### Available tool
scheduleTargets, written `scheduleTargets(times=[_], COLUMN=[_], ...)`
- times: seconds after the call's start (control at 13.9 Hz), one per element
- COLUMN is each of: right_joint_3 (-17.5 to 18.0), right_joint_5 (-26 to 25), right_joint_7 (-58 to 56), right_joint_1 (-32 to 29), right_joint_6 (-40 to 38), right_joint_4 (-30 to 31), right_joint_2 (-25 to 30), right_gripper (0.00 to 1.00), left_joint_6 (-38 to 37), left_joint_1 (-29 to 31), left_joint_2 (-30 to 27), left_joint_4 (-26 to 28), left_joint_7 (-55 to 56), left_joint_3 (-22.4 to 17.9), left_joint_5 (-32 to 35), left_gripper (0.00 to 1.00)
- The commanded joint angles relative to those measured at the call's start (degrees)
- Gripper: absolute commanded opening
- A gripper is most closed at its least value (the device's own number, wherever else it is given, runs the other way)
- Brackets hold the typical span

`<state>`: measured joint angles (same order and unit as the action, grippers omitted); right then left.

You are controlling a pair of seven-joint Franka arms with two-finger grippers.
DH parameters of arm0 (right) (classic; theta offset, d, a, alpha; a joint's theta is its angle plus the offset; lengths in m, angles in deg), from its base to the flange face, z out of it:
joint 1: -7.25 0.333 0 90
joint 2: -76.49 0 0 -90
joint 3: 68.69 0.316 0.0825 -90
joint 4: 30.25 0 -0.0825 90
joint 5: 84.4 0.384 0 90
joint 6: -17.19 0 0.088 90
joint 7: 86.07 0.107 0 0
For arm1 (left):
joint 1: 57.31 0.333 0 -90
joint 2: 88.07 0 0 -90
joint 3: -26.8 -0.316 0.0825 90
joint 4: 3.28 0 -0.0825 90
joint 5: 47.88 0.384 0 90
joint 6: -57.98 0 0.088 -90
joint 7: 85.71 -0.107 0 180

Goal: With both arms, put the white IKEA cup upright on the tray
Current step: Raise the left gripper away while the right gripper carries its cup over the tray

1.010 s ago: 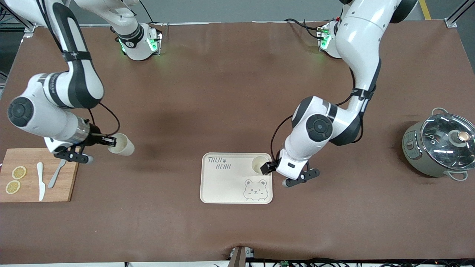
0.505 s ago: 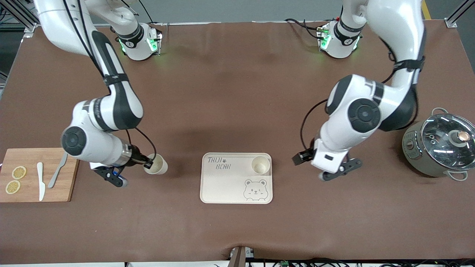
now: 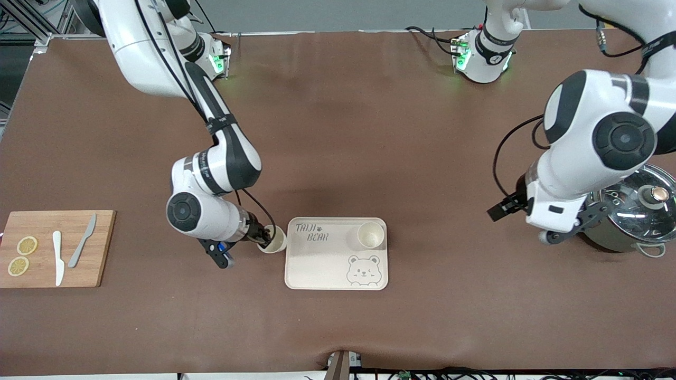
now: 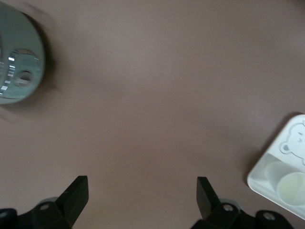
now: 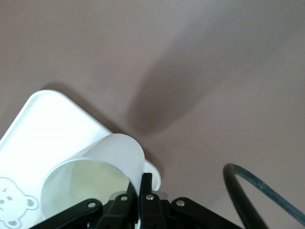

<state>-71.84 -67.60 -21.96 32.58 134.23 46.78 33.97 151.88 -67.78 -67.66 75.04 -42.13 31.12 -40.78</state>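
The cream bear tray [image 3: 317,264] lies on the brown table. One white cup [image 3: 370,235] stands upright in the tray's corner farthest from the front camera, toward the left arm's end. My right gripper [image 3: 262,238] is shut on the rim of a second white cup [image 3: 275,239], at the tray's edge toward the right arm's end. The right wrist view shows this cup [image 5: 95,176], pinched at the rim by my right gripper [image 5: 143,183], over the tray's corner [image 5: 47,124]. My left gripper [image 3: 499,210] is open and empty over bare table between tray and pot. Its fingers [image 4: 76,198] are wide apart; the tray [image 4: 274,152] and its cup [image 4: 291,188] show farther off.
A wooden cutting board [image 3: 100,248] with lemon slices and two knives lies at the right arm's end. A grey-green pot [image 3: 628,211] with a glass lid stands at the left arm's end, partly under the left wrist; it also shows in the left wrist view [image 4: 19,71].
My right arm has carried its cup from beside the cutting board to the tray's edge. My left gripper has left the cup on the tray and drawn away toward the pot.
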Motion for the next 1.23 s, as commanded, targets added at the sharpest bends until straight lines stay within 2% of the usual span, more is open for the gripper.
scheduleTargets(times=[0.0,0.22,0.43,0.58,0.65,0.72,0.87,0.94,1.01,1.08,1.15], right_joint_3=[-0.1,-0.1,-0.2,-0.2,-0.2,-0.2,-0.3,-0.3,-0.3,-0.3,-0.3], right_joint_5=[1.1,1.1,1.0,1.0,1.0,1.0,0.7,0.6,0.6,0.6,0.7], right_joint_7=[5.0,6.7,6.9,7.0,7.0,6.9,6.9,6.9,6.8,6.7,6.6], right_joint_1=[2.1,4.3,5.3,5.6,5.6,5.5,5.5,5.4,5.3,5.1,4.8], right_joint_6=[-0.9,1.6,2.9,3.0,3.0,3.0,3.0,3.0,2.9,2.5,2.2], right_joint_4=[-4.7,-4.7,-4.7,-4.6,-4.6,-4.6,-4.4,-4.3,-4.4,-4.4,-4.5], right_joint_2=[-4.1,-5.0,-6.5,-6.7,-6.8,-6.8,-6.9,-6.9,-6.8,-6.6,-6.4], right_gripper=[0.0,0.0,0.0,0.0,0.05,0.29,0.41,0.75,0.82,0.83,0.9], left_joint_6=[-2.8,-4.3,-7.2,-8.0,-9.1,-9.8,-10.2,-10.2,-10.3,-10.3,-10.3], left_joint_1=[2.8,8.0,15.1,16.8,16.8,16.7,16.6,16.6,16.3,16.3,16.4], left_joint_2=[-4.9,-9.8,-14.0,-16.2,-16.6,-16.7,-17.0,-17.0,-17.0,-17.0,-17.1], left_joint_4=[1.7,2.0,3.5,4.4,4.4,4.2,4.0,3.9,3.9,3.8,3.8], left_joint_7=[-5.1,-14.4,-27.5,-33.4,-34.0,-33.9,-34.0,-34.1,-34.0,-33.9,-33.6], left_joint_3=[0.3,0.7,0.9,0.8,0.9,0.9,1.0,1.1,1.4,2.3,3.7], left_joint_5=[3.1,2.2,-2.5,-4.0,-3.9,-3.9,-3.9,-4.1,-4.2,-4.2,-4.2], left_gripper=[1.0,1.0,1.0,1.0,1.0,1.0,1.0,1.0,1.0,1.0,1.0])
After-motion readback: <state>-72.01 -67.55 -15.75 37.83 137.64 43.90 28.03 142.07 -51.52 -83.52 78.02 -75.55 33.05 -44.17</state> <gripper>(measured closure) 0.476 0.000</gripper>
